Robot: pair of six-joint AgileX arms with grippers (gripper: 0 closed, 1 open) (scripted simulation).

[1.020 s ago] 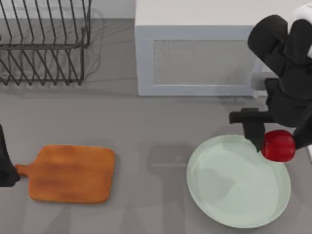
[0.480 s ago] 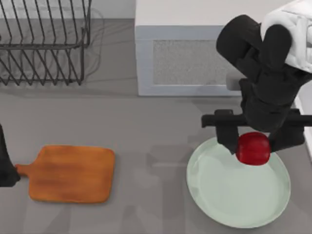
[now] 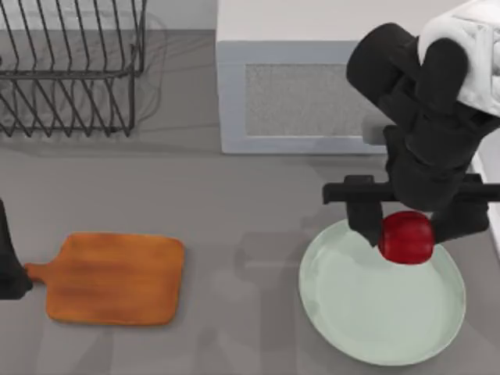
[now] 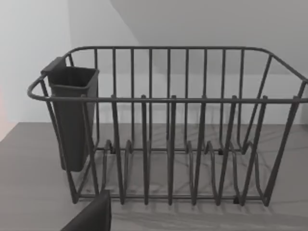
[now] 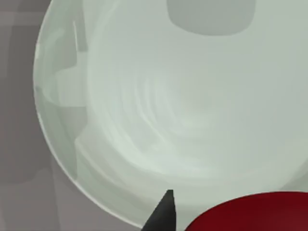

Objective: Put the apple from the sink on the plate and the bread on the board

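My right gripper (image 3: 411, 231) hangs over the far part of the pale green plate (image 3: 367, 312), shut on the red apple (image 3: 406, 238). In the right wrist view the apple (image 5: 250, 214) sits at the frame's edge beside a dark fingertip (image 5: 163, 211), with the plate (image 5: 159, 96) below. The orange-brown board (image 3: 109, 277) lies bare at the left, handle pointing left. My left gripper (image 3: 8, 269) is parked at the table's left edge by that handle. The bread is out of view.
A dark wire dish rack (image 3: 70, 70) stands at the back left; the left wrist view faces the rack (image 4: 168, 130) and its cutlery cup (image 4: 72, 115). The pale box-shaped microwave stands at the back, behind the plate.
My right gripper carried the apple leftward from the plate's right rim to over its far part, then held nearly still. The left arm has not moved.
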